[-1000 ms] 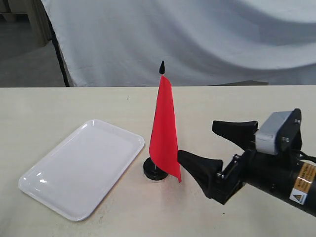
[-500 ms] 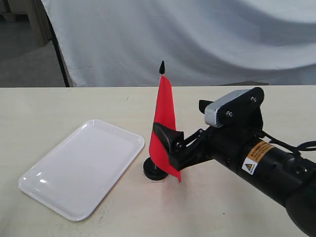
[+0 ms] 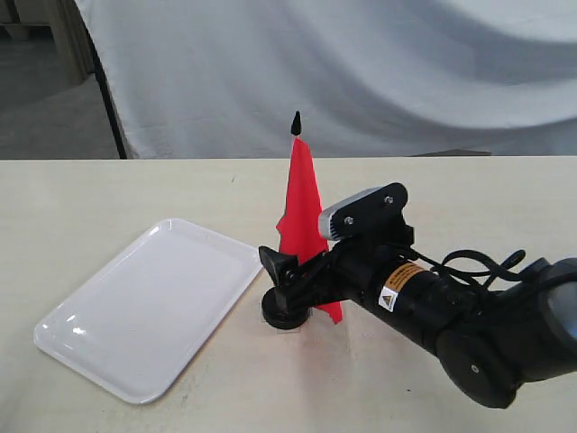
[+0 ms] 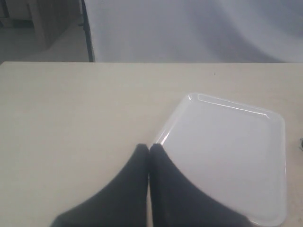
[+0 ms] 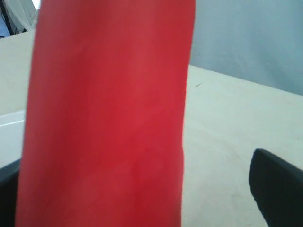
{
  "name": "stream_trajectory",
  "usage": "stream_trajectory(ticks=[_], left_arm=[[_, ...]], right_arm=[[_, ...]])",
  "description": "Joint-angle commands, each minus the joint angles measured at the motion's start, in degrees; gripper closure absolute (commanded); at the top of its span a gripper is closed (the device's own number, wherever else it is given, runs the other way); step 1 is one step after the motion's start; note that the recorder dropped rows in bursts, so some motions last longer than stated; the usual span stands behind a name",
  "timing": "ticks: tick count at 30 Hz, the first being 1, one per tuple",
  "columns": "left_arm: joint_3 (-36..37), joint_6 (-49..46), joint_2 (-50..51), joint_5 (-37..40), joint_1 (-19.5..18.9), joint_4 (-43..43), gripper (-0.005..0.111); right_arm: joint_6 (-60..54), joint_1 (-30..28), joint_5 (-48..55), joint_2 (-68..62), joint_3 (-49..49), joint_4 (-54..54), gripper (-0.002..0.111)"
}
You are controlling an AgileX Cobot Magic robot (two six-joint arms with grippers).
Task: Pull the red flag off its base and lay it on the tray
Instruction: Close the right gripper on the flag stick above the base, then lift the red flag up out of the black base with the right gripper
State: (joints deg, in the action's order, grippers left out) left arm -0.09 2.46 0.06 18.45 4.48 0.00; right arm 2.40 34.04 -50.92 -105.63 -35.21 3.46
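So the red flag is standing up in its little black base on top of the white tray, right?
Not quite. The red flag does stand upright in its black base, but the base sits on the table beside the white tray, not on top of it. The exterior view shows this.

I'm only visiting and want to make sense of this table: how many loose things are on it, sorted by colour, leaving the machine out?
Red: 1, the red flag
Black: 1, the base
White: 1, the tray
Total: 3
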Motion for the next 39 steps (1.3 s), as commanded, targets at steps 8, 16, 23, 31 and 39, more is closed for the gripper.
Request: stream_trajectory(ticks=[8, 16, 23, 31, 39], left_arm=[[0.09, -0.08, -0.06, 0.00, 0.25, 0.00, 0.107], [0.09, -0.08, -0.06, 0.00, 0.25, 0.00, 0.107], [0.09, -0.08, -0.06, 0.00, 0.25, 0.00, 0.107], [0.09, -0.08, -0.06, 0.00, 0.25, 0.00, 0.107], [0.09, -0.08, -0.06, 0.00, 0.25, 0.00, 0.107]], right_arm=[[-0.77, 0.15, -0.81, -5.24, -3.27, 3.48, 0.097], [0.82, 0.15, 3.59, 0.35, -3.27, 4.14, 0.108], [-1.47, 0.15, 10.20, 9.04, -3.27, 4.14, 0.108], [-13.46, 0.38, 17.70, 16.03, -5.95, 4.14, 0.108], [-33.27, 8.28, 45.45, 10.04, -23.19, 4.14, 0.109]])
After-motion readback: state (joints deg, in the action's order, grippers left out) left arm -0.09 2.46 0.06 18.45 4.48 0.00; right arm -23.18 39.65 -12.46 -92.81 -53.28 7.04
